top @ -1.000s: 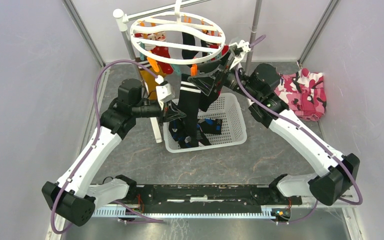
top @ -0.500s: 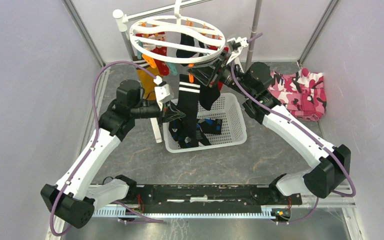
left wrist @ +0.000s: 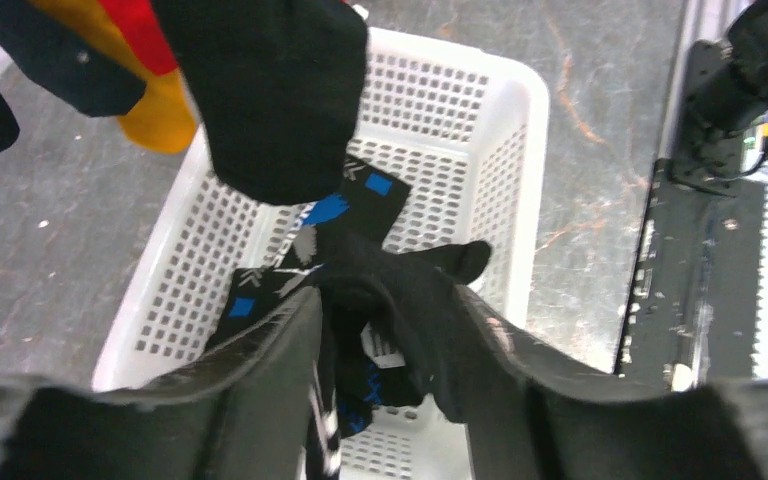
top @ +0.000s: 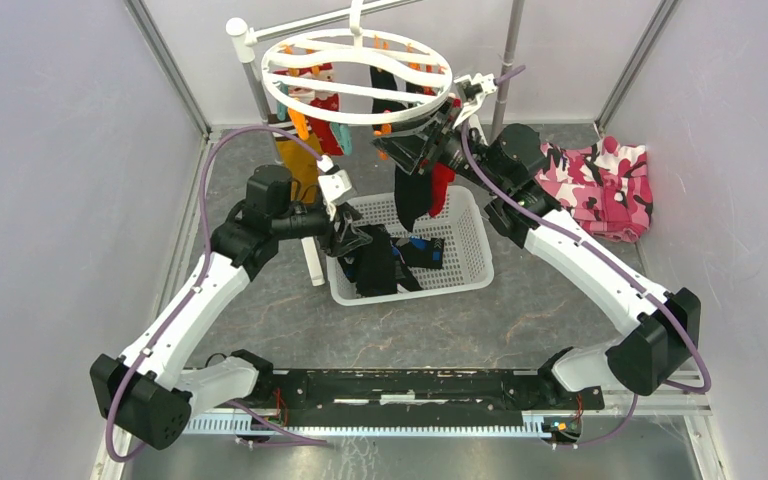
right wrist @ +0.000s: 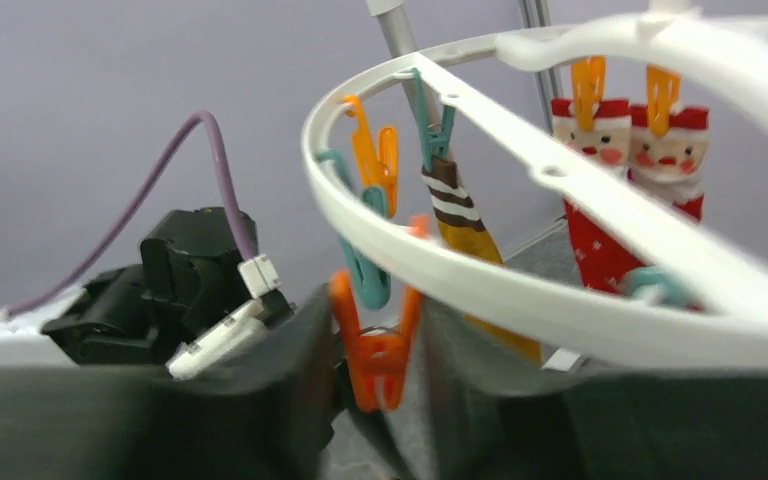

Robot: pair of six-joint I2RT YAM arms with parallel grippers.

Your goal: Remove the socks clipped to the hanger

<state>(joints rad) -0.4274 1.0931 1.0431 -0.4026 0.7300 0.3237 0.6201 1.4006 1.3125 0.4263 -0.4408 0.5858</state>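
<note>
The white ring hanger (top: 360,88) hangs at the back with socks clipped on: red ones (top: 325,108), a mustard one (top: 300,170) and several black ones (top: 413,195). My right gripper (top: 422,140) is up at the ring's near rim. In the right wrist view its open jaws (right wrist: 377,320) stand either side of an orange clip (right wrist: 375,352) with no sock in it. My left gripper (top: 352,238) is low over the basket, open. In the left wrist view a black striped sock (left wrist: 400,290) slumps loose between its spread fingers (left wrist: 260,380) into the basket.
The white perforated basket (top: 480,270) under the hanger holds black socks with blue marks. The hanger's white stand post (top: 312,255) rises just left of the basket. A pink camouflage cloth (top: 605,185) lies at the right. Grey walls close in both sides.
The long black striped sock has come off the orange clip and dropped into the basket. My left gripper sank with it and opened. The right jaws closed on the clip, then widened.
</note>
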